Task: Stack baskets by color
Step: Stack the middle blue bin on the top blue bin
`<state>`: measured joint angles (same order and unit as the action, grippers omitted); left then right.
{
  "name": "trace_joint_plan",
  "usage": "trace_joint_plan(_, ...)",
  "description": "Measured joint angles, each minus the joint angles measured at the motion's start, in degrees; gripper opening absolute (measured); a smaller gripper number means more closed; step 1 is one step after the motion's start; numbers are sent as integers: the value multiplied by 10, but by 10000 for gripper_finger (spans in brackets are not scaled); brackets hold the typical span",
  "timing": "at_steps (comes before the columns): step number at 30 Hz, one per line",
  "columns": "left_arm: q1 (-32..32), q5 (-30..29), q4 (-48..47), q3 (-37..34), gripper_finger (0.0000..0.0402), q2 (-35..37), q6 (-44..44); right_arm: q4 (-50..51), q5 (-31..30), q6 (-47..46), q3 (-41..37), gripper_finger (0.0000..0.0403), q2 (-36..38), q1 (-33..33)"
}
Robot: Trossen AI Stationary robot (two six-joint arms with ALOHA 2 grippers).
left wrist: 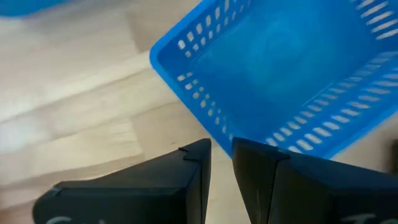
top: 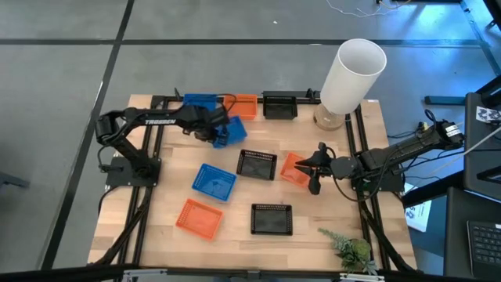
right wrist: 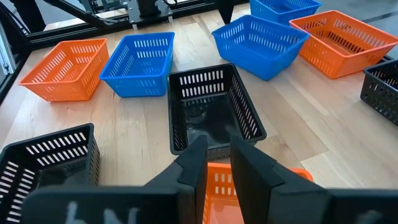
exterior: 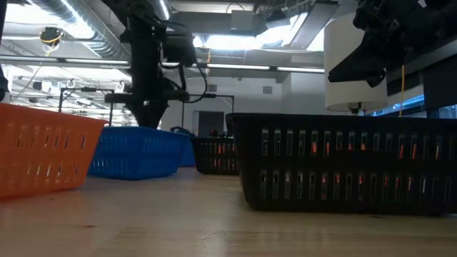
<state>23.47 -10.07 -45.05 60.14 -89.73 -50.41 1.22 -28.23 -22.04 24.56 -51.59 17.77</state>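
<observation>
The left claw (top: 221,133) hovers over the rim of a turned blue perforated plastic basket (top: 232,131), its 2 dark fingers (left wrist: 193,168) slightly apart and empty. Just behind this claw, at the far edge of the wooden desk (top: 156,235), sits another blue plastic basket (top: 202,102), with an orange perforated plastic basket (top: 244,104) beside it and a black perforated plastic basket (top: 279,106) further along the same edge. Near that black one stands a tall white cylinder (top: 352,74).

The right claw (top: 312,167) hovers above an orange plastic basket (top: 294,168), its fingers (right wrist: 194,163) close together and empty. Directly in front of this claw lies a second black plastic basket (top: 257,164), flat on the desk and just beside the orange one. Beyond it, between the 2 claws, a third blue basket (top: 214,181) rests flat. A third orange basket (top: 198,218) sits nearer the front edge, past the blue one. A third black basket (top: 272,218) lies to the side of the right claw, toward the front. A small green plant sprig (top: 350,249) lies at the front corner of the desk, on the right arm's side.
</observation>
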Motion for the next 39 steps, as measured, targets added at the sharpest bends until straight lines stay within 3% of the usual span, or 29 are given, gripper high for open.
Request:
trace_joint_plan(10, -14, -29, -36, 25, 57, 2, 6, 0, 0, 0, 0, 70, 0, 0)
trace_joint_plan(17, -11, -65, 20, 25, 57, 2, 154, 3, 0, 0, 0, 70, 0, 0)
trace_joint_plan(24, -37, 0, 82, 25, 57, 2, 321, 3, 0, 0, 0, 70, 0, 0)
trace_joint_plan(29, -66, 49, 120, 26, 57, 2, 330, 4, 0, 0, 0, 70, 0, 0)
trace_joint_plan(39, -86, 32, 100, 26, 57, 2, 332, 4, 26, 0, 0, 70, 0, 0)
